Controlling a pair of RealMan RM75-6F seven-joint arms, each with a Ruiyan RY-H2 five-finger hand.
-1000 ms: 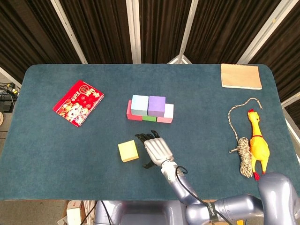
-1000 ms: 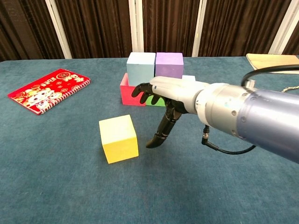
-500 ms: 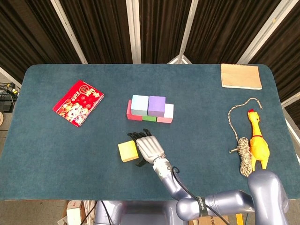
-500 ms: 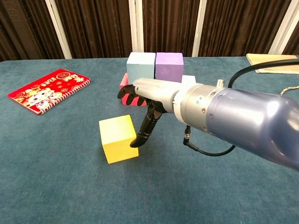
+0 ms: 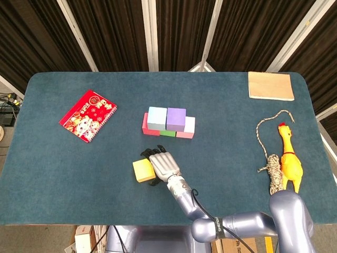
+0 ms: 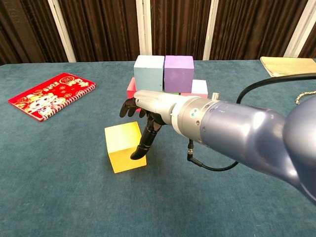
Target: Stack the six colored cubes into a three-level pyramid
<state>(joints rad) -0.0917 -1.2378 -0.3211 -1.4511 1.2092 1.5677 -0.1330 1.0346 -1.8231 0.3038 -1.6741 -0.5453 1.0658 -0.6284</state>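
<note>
A: Right hand (image 6: pixel 145 116) sits at the yellow cube (image 6: pixel 125 146), fingers spread above its far top edge and the thumb hanging down in front of its near face. It's resting on the table (image 5: pixel 79 174).

B: Gripping it?

A: Can't tell — touching, but no clear clamp. The cube is alone, near and left of the stack.

B: The stack?

A: Pink cube (image 5: pixel 145 125), green cube (image 5: pixel 168 133) and pale pink cube (image 5: pixel 188 128) in a row; light blue cube (image 5: pixel 157 117) and purple cube (image 5: pixel 176 118) on top.
</note>
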